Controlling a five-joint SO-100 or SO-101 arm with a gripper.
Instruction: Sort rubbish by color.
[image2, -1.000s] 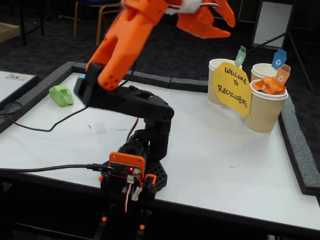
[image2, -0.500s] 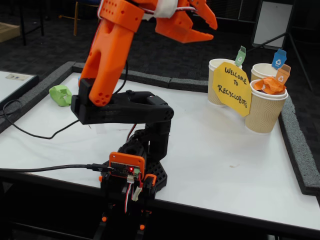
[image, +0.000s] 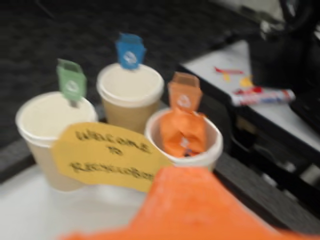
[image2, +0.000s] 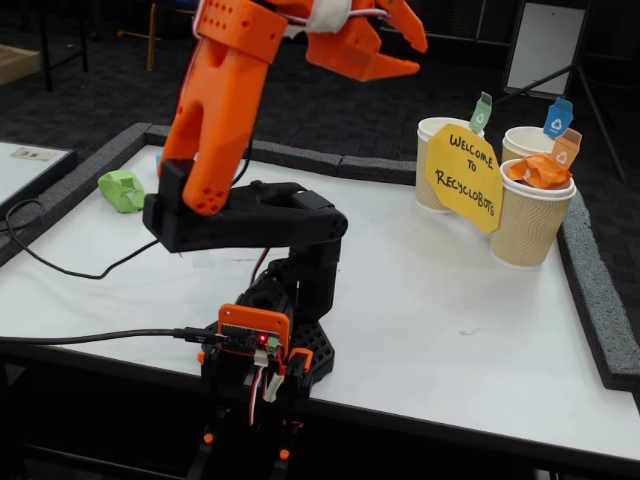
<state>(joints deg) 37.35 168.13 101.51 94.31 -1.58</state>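
With its orange plastic gripper (image2: 405, 45) hanging apart and empty, the arm should be swinging left toward the far crumpled lime-green paper wad (image2: 122, 190).

The crumpled orange paper wad (image2: 538, 170) sits inside the beige ribbed paper cup (image2: 528, 225) with the orange tag, at about 3 o'clock in the fixed view, its creased top bulging above the rim. In the wrist view the same wad (image: 182, 132) stands upright in that cup (image: 206, 155), pressed toward the tagged side, at about 5 o'clock from the blue-tagged cup.

The crumpled lime green paper wad (image2: 122, 190) lies on the white table (image2: 440, 300) near its far-left corner, at about 9 o'clock in the fixed view, well apart from the cups. It is blocky, with folded facets, and rests alone.
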